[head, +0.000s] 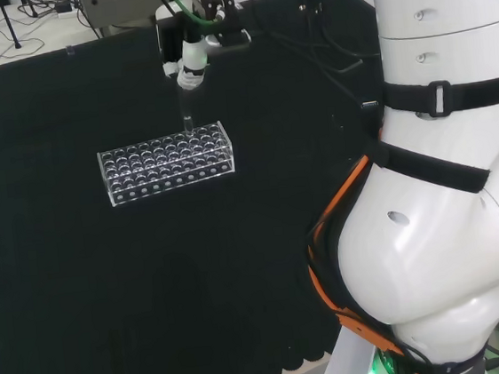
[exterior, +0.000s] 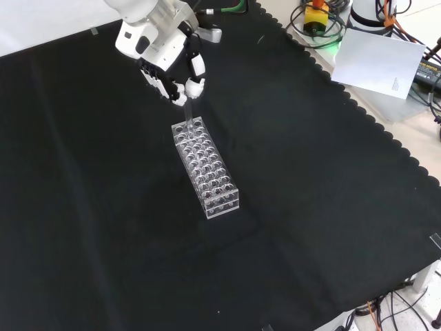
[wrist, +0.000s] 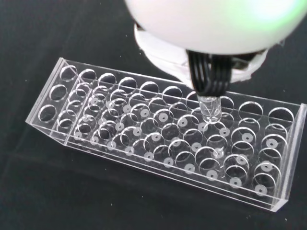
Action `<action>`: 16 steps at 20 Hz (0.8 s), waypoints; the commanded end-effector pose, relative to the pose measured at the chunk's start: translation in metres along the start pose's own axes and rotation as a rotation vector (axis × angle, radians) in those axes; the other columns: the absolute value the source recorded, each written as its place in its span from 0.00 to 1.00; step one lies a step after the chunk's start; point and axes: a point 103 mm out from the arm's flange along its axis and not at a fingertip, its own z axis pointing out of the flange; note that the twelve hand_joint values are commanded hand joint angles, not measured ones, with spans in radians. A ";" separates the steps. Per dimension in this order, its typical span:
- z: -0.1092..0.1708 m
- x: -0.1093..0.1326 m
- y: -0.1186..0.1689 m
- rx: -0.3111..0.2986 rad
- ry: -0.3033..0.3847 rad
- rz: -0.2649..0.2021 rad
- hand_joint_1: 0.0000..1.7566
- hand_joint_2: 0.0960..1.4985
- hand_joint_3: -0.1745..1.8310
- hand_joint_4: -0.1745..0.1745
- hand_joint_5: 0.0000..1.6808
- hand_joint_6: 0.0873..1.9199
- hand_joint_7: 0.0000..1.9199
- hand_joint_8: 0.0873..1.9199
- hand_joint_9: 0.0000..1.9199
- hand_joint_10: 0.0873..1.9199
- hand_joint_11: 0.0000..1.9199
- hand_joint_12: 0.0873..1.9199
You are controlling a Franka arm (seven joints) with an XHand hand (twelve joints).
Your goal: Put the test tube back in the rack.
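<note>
Counter (exterior: 103, 207) under black cloth: wide bare room on every side of the rack (exterior: 205, 167), scalloped cloth edge well off to the right in the front view, cables and clutter beyond the far edge in the head view. I see nothing near enough to foul a lift.

Rack: clear, many holes, lying flat, long axis running near to far in the front view.

Hand (exterior: 172, 72) above the rack's far end in the front view, fingers curled and pinching the test tube (head: 187, 120), which hangs upright.

Step in hand, I judge: insertion. Wrist view puts the tube's lower end at a hole near one end of the rack; whether it has entered I cannot tell.

Next move calls for a straight descent, tube kept vertical, then release.
</note>
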 end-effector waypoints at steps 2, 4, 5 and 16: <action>0.000 -0.001 -0.001 0.008 -0.010 0.005 0.83 0.25 0.52 0.00 0.85 0.19 0.78 0.25 0.79 0.07 0.70 0.52; 0.000 -0.001 -0.001 0.004 0.004 0.004 0.83 0.25 0.52 0.00 0.85 0.19 0.78 0.25 0.79 0.07 0.70 0.52; 0.000 -0.002 -0.001 0.005 0.007 0.005 0.83 0.25 0.52 0.00 0.85 0.19 0.78 0.25 0.79 0.07 0.70 0.52; 0.004 -0.002 -0.003 0.013 0.015 0.001 0.83 0.25 0.52 0.00 0.85 0.19 0.78 0.25 0.79 0.07 0.70 0.52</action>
